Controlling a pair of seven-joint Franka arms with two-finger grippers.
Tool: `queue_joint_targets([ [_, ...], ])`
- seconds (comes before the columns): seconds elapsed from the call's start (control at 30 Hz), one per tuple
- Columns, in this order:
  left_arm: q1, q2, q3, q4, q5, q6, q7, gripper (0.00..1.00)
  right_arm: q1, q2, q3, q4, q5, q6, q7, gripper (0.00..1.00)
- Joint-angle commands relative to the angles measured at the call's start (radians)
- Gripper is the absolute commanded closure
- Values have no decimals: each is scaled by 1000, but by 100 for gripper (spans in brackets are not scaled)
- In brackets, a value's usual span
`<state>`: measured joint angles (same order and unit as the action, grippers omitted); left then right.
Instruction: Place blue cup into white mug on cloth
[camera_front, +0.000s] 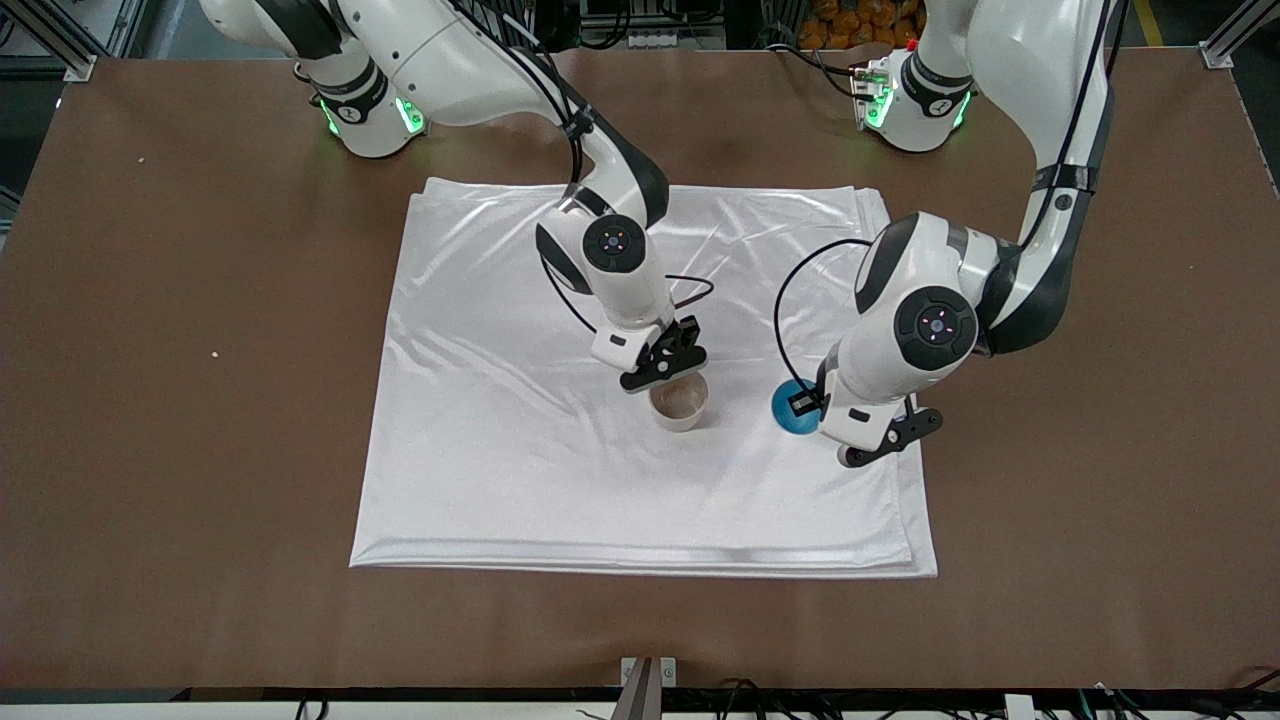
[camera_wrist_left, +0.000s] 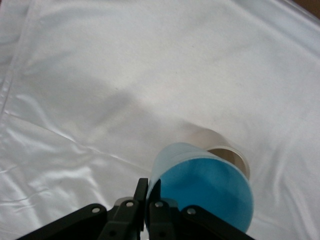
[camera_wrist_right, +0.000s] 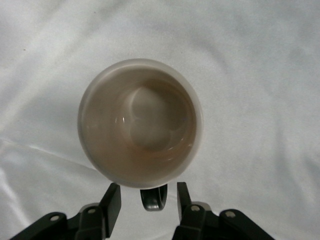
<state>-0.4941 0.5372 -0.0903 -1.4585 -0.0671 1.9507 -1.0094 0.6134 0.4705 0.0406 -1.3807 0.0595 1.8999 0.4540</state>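
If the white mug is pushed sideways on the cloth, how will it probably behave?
The white mug stands upright and squat, so it likely slides rather than tips. The glossy, creased cloth may bunch under it. It looks ceramic, so probably fragile.

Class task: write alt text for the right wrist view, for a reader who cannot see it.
Seen from above, the empty white mug stands upright on the cloth. The right gripper has open jaws on either side of the black handle.
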Motion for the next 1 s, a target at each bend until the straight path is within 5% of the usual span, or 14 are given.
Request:
queue_joint_targets([
  [0.0,-61,47,9,46,-16,30,-60,100,-92,-148,25,-46,-1,-93,-1,0],
  [0.47,-112,138,15,44,-3,171,-86,100,-420,-383,59,-57,-9,-295,-161,0],
  [0.9,-112,179,17,43,-2,211,-83,100,-578,-437,47,-113,-46,-283,-178,0],
  [0.93,-112,181,17,43,-2,211,-83,96,-584,-435,45,-113,-56,-283,-178,0],
  [0.97,-110,184,17,41,-2,211,-83,80,-589,-435,45,-115,-66,-283,-179,0],
])
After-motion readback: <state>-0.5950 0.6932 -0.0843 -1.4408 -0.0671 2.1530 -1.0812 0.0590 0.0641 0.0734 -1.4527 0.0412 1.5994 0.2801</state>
